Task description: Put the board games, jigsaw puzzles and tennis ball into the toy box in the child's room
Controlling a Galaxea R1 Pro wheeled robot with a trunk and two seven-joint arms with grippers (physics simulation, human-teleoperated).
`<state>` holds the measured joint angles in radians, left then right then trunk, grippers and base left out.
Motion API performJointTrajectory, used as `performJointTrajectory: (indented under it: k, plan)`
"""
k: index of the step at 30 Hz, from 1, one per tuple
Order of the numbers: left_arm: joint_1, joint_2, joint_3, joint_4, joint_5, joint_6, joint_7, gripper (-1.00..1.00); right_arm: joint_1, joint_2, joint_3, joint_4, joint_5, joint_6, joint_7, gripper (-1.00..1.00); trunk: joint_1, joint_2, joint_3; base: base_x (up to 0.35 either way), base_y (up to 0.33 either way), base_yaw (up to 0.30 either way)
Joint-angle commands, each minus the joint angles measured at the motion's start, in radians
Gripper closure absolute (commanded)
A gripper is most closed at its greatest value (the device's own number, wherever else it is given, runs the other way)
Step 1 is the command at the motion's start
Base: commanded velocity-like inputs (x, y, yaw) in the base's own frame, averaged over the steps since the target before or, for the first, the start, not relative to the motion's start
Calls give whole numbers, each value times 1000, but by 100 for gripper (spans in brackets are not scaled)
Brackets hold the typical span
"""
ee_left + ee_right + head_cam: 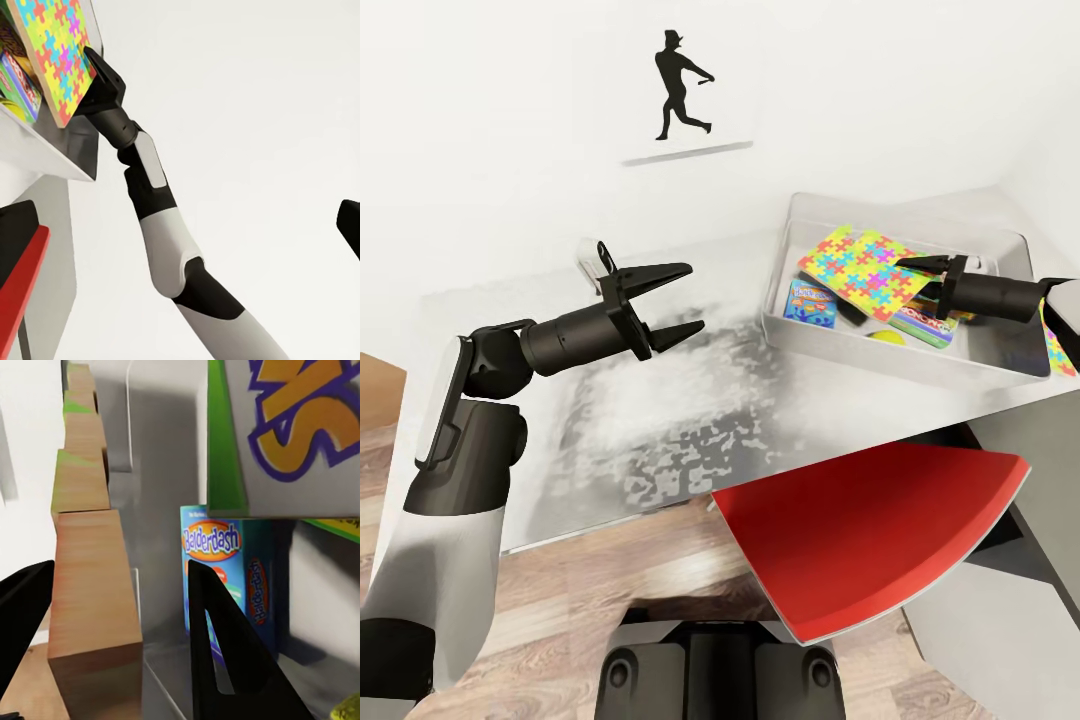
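Partly hidden beneath jigsaw puzzle point(860, 268): Balderdash box point(810, 301), tennis ball point(886, 336).

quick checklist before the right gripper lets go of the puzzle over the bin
1. Right gripper over the toy box: ok.
2. Jigsaw puzzle between its fingers, as the right wrist view shows: ok.
3. Puzzle fully inside the rim: cannot tell, it lies tilted.
4. Balderdash box, Monopoly box and tennis ball already inside: ok.
5. Left gripper open, clear of the bin: ok.
6. Second puzzle in the bin: not ok, it lies by the right edge.
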<state>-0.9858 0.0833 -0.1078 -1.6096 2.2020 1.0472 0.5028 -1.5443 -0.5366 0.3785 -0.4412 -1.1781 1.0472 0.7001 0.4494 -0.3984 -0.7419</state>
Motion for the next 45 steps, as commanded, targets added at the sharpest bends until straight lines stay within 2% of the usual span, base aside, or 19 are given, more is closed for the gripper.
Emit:
performJointTrajectory:
  k: [1,28,29,45]
  plan:
    - [-1,0,0,-1,10,0,10,-100,-2,0,5,1,4,0,9,100,1,-2,-1,0,0,0]
    - [-2,1,-1,-1,10,0,9,-100,-1,9,8,5,6,0,4,100,1,-2,-1,0,0,0]
    - [-2,1,-1,-1,10,0,9,-100,-1,9,8,4,6,0,4,-100,1,-2,-1,0,0,0]
    - [-2,1,-1,-1,10,0,9,-100,-2,8,8,4,6,0,4,-100,1,-2,-1,0,0,0]
